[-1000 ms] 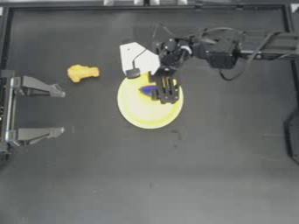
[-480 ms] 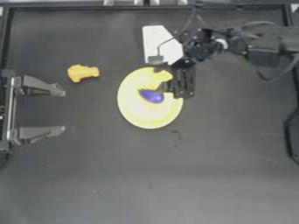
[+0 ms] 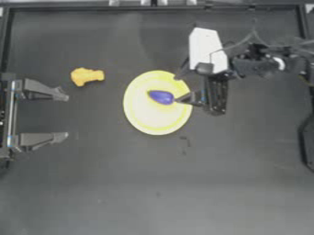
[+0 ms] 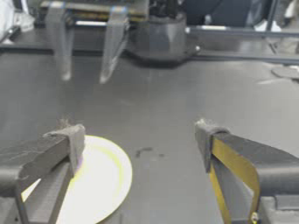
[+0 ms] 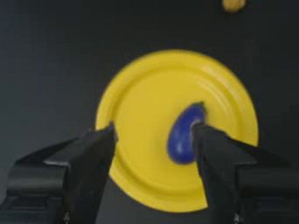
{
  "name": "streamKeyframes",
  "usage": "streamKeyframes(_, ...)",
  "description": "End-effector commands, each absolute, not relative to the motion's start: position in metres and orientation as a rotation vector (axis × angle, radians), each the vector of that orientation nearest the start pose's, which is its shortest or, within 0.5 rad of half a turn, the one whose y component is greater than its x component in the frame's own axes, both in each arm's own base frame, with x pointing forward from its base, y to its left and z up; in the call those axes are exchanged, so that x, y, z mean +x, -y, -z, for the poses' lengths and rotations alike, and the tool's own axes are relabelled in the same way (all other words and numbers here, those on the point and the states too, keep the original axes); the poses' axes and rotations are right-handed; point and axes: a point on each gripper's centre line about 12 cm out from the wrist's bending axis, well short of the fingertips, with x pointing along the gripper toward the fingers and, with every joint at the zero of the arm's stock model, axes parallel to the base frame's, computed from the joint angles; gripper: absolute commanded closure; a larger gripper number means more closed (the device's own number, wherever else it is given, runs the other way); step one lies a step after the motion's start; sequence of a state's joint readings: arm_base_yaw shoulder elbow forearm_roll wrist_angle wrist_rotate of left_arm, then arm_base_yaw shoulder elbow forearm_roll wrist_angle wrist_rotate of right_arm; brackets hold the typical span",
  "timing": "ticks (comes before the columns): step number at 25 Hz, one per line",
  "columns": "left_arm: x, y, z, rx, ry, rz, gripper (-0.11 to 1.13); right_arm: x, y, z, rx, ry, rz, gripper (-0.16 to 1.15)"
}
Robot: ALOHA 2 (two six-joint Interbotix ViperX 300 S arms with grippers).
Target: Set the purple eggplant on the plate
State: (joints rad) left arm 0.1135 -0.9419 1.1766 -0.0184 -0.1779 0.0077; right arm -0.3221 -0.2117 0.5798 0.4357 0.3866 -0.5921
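Small glossy blue-purple oval toy eggplant lying flat on large round bright yellow plate, a bit off centre toward the far rim, inside the rim on all sides. In right wrist view same eggplant resting on plate surface, tiny stem tip pointing away from camera, no finger visibly clamping it. One dark finger close beside eggplant, contact unclear from this angle.

Right gripper just off plate's right edge, near the eggplant, fingers spread and released, holding nothing. White wrist housing above it toward table's far side.

Left gripper parked at left edge of dark table, well apart from plate, fingers spread wide, empty. Left wrist view looking across table with plate edge showing between its fingers.

Orange-yellow lumpy toy piece lying on table between left gripper and plate, apart from both, not involved.

Progress judgement: placement looks done, eggplant on plate and let go. Left to do, likely only clearing right arm away without nudging eggplant; slight risk of brushing it, fingers being so near.
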Motion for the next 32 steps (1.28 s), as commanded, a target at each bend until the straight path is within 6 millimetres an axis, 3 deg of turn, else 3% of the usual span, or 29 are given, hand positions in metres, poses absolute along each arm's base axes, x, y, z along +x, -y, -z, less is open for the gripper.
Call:
streamKeyframes(1, 0.203, -0.024, -0.279, -0.006, -0.049, -0.118, -0.01, 0.338, 0.086, -0.268, -0.02, -0.603, 0.11, 0.11)
streamKeyframes(15, 0.198, -0.023, -0.281, 0.008, -0.054, -0.115, -0.01, 0.29, 0.053, -0.269, -0.024, -0.386, 0.156, 0.11)
streamKeyframes(32, 0.191, -0.022, -0.279, 0.015, -0.056, -0.114, -0.01, 0.251, 0.038, -0.268, 0.026, -0.28, 0.167, 0.11)
